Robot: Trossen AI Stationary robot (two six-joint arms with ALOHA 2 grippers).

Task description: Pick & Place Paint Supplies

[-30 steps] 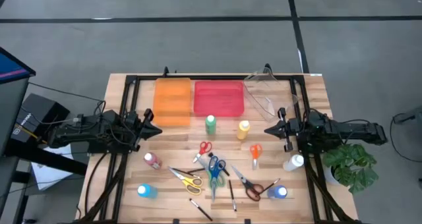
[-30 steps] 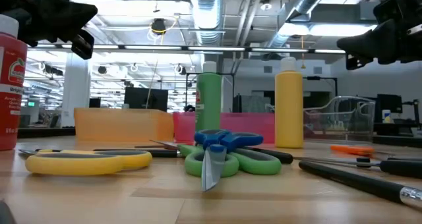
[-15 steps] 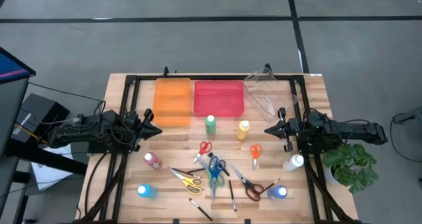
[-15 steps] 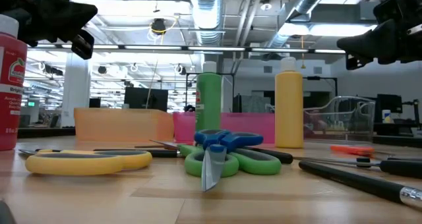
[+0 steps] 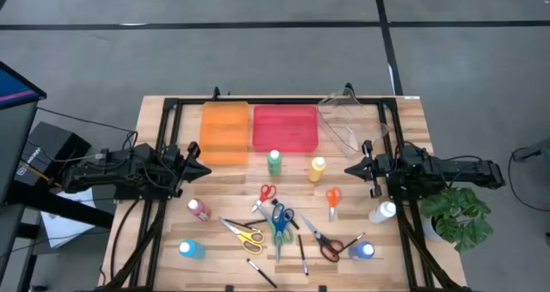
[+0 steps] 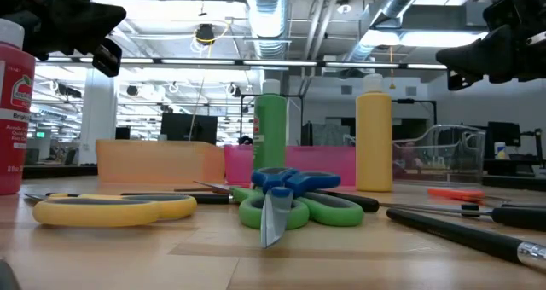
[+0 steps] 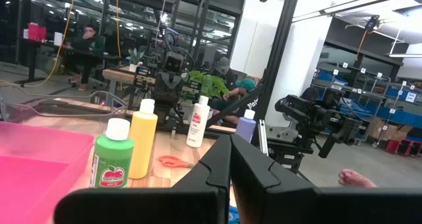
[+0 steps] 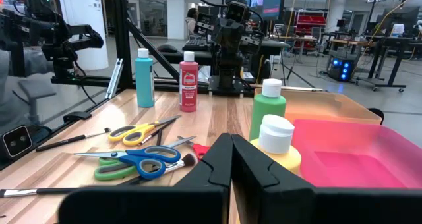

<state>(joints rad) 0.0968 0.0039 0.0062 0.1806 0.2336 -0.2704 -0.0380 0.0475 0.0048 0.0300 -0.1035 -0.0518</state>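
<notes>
Above table edges, left gripper, right gripper, seemingly closed

The table is pale wooden planks with visible grain, framed by matt black metal rails. The orange bin and pink bin look like translucent plastic; the clear bin is glossy. The scissors' blades are bright metal, the green bottle smooth plastic.
</notes>
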